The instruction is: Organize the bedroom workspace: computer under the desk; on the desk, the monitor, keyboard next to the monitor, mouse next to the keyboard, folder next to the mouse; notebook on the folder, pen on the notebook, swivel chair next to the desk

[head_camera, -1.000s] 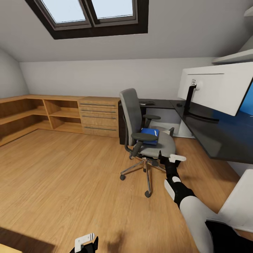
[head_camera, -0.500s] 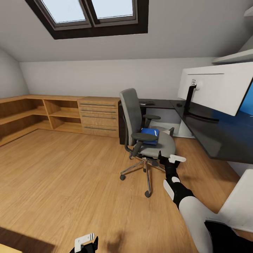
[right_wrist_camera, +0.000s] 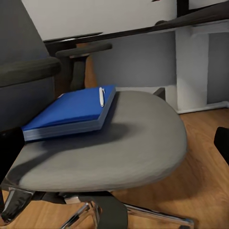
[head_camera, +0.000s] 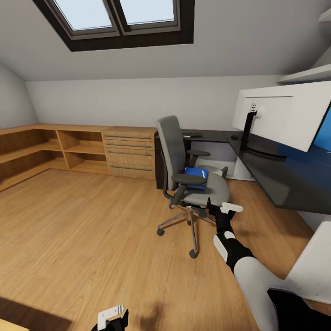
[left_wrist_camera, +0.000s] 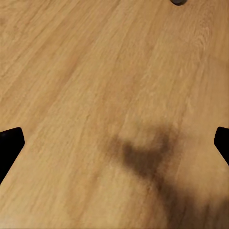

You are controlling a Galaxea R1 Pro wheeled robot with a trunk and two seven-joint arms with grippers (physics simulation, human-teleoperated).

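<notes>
We see swivel chair (head_camera: 191, 172) at 12 o'clock, black desk (head_camera: 276, 172) at 2 o'clock. Blue folder (right_wrist_camera: 71, 112) flat on seat, white pen (right_wrist_camera: 101, 96) on top of it. Our right gripper (head_camera: 219, 209) at seat front edge, jaws spread, empty. Our left gripper (head_camera: 111, 319) low at 7 o'clock over wooden floor (left_wrist_camera: 95, 95), jaws spread.

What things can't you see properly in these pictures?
- Head view: the folder on the swivel chair is partly hidden by the armrest.
- Head view: the monitor is cut off at the edge, showing its back.
- Head view: items on the far desk are too small to name.
- Right wrist view: the right gripper is mostly cut off.
</notes>
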